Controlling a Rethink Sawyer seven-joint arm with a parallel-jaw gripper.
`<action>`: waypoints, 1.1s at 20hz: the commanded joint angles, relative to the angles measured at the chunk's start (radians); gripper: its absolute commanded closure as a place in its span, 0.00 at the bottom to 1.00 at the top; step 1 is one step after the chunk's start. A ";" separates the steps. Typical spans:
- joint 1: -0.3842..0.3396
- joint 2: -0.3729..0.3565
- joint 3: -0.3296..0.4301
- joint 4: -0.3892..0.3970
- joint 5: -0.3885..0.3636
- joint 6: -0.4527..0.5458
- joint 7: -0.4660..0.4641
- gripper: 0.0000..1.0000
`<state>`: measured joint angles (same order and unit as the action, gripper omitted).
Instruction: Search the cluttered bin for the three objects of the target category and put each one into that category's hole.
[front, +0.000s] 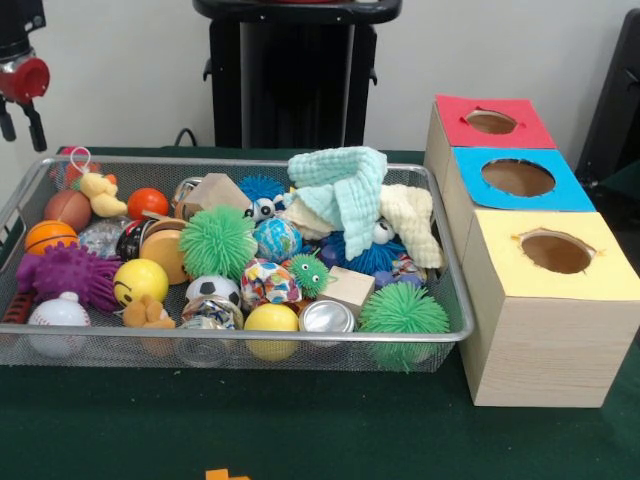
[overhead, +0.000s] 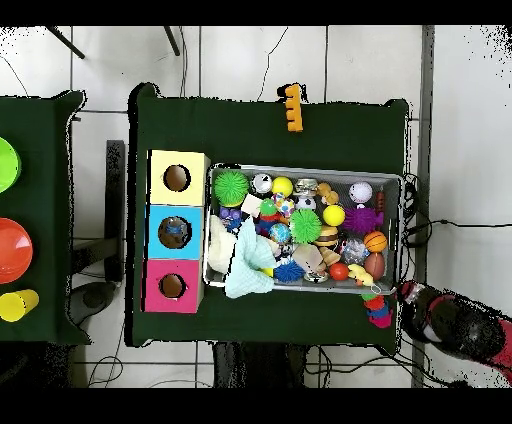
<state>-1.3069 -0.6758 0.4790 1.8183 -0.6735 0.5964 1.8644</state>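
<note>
Orange block (front: 227, 474) aside, searching is judged being begun, gripper (front: 21, 122) being held left of bin (front: 440, 330), fingers apart, empty.

Wire-mesh metal bin (front: 20, 205), pale wood-grain boxes (front: 545, 350), matt green cloth table (front: 330, 425).

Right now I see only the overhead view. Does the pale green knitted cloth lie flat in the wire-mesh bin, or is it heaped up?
Observer: It is heaped up. In the front view the pale green knitted cloth rises above the rim of the wire-mesh bin.
Operator: And the plain yellow ball beside the purple spiky ball, has it any mark on its side?
Observer: Yes. The front view shows a black smiling face on it, turned towards that camera.
</note>
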 joint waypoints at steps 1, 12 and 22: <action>-0.026 -0.016 0.078 -0.033 -0.021 0.117 -0.294 0.00; -0.050 -0.027 0.080 0.005 -0.034 0.096 -0.265 0.00; 0.017 0.015 0.064 -0.012 -0.039 0.064 -0.181 0.00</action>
<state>-1.3364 -0.7004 0.4855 1.8206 -0.6737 0.6133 1.8642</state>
